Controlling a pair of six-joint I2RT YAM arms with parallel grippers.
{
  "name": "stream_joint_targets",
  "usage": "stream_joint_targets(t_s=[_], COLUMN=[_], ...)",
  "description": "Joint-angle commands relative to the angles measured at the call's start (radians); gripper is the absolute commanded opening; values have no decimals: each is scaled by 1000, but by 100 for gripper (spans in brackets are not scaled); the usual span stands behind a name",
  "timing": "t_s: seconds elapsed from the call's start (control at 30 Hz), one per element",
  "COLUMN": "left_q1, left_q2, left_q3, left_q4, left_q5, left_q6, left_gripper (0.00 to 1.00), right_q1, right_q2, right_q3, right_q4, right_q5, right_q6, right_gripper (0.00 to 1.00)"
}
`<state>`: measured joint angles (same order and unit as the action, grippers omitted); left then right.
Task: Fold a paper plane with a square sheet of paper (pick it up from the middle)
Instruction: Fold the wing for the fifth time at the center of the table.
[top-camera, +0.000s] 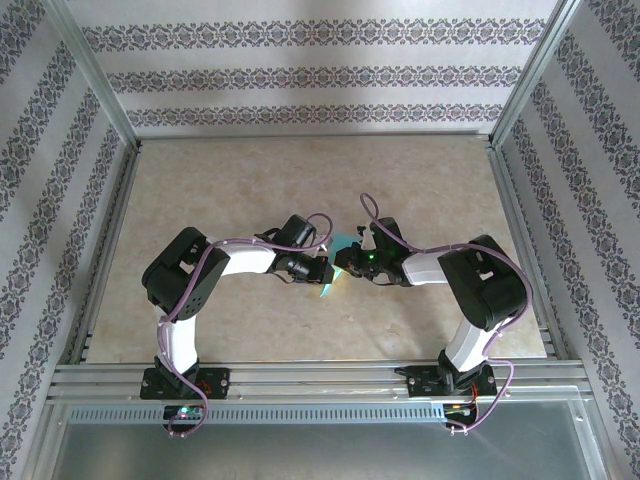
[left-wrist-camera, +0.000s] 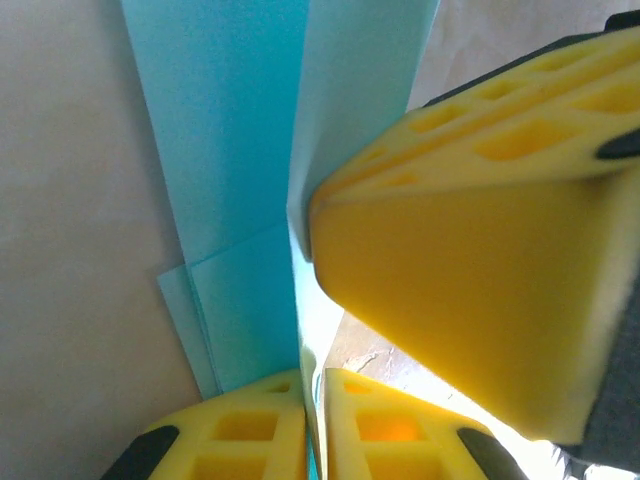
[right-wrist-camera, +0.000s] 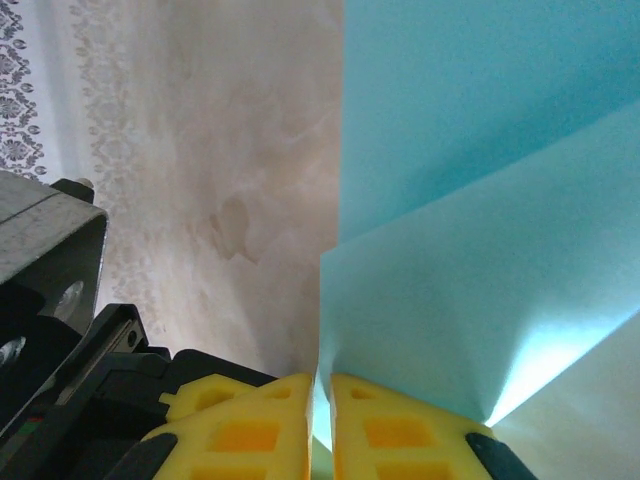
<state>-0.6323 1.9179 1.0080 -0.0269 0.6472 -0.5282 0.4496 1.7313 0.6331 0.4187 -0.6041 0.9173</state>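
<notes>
Paper pinched from two sides at once is the logic of this pose. Both arms reach inward to the centre of the top view. There the square sheet of paper (top-camera: 345, 242) appears to lie mostly on the table (top-camera: 250, 180), with a folded flap raised between the left gripper (top-camera: 322, 272) and the right gripper (top-camera: 347, 262), which sit just beside each other.

In the left wrist view, the left gripper's yellow fingers (left-wrist-camera: 240, 440) at the bottom of the frame are pressed together, with the teal sheet running up between them. Overlapping layers in the upper left show a creased sheet, not a flat square. The right gripper's yellow finger looms at the right of that frame, against the same folded edge.

In the right wrist view, its fingers (right-wrist-camera: 400, 435) at bottom centre are likewise nipped tight on the sheet. The paper fans toward the upper right, with a crease running across it.

Two grips this close on one edge probably serve to pin the layers so the fold does not spring open while it is sharpened or one side is re-gripped. Paper this thin would likely slip or buckle if either pinch loosens or the arms pull unevenly.
</notes>
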Motion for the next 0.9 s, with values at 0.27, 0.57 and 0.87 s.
stream_joint_targets(t_s=[0.27, 0.57, 0.87], left_q1=[36, 37, 37], left_q2=[39, 44, 44], left_q3=[-65, -66, -74], left_q4=[-19, -15, -10], left_q5=[-81, -78, -76], left_q6=[-26, -35, -36], left_gripper=[5, 5, 6], right_q1=[-52, -28, -16], right_q2=[-114, -49, 20], right_q3=[-56, -35, 8], right_q4=[6, -11, 0], right_q5=[-8, -30, -65], right_q6=[-42, -59, -58], right_gripper=[15, 16, 16])
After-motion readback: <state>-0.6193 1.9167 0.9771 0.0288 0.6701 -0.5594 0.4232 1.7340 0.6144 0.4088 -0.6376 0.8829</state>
